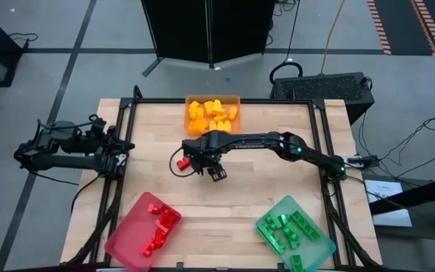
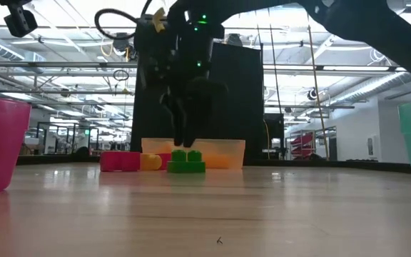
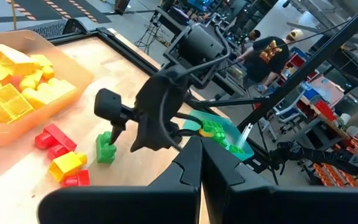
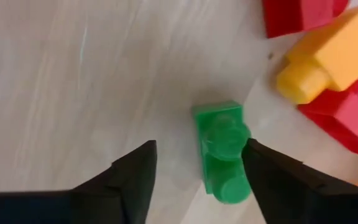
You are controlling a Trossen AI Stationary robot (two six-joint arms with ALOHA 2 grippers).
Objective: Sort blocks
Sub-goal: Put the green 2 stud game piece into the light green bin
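- Table [image 1: 225, 200]: light wood surface in a black frame, carrying three trays and a small cluster of loose blocks near its middle.
- Right arm [image 1: 278, 142]: reaching from the right edge across to the table's middle, just in front of the orange tray.
- Left arm [image 1: 66, 149]: parked at the left edge, clear of all blocks.
- Red tray [image 1: 123, 245]: at the near left corner, holding red blocks [image 1: 159, 221].
- Green tray [image 1: 319, 245]: at the near right corner, holding green blocks [image 1: 285, 230].
- Orange tray [image 1: 189, 125]: at the middle of the far edge, filled with yellow and orange blocks [image 1: 211, 115].
- Right gripper [image 4: 197, 177]: lowered over the loose cluster, fingers [image 4: 135, 177] parted, one on each side of the green block; contact on the far side uncertain, clear gap on the other; block resting on the table, not lifted.
- Left gripper [image 3: 201, 180]: fingers closed together, holding nothing.
- Loose red blocks [image 4: 334, 109]: on the table just beside the green block, between it and the orange tray.
- Loose yellow block [image 4: 331, 56]: lying against the loose red blocks.
- Green block [image 4: 222, 152]: two studs up, flat on the table near its middle, between the parted fingers.
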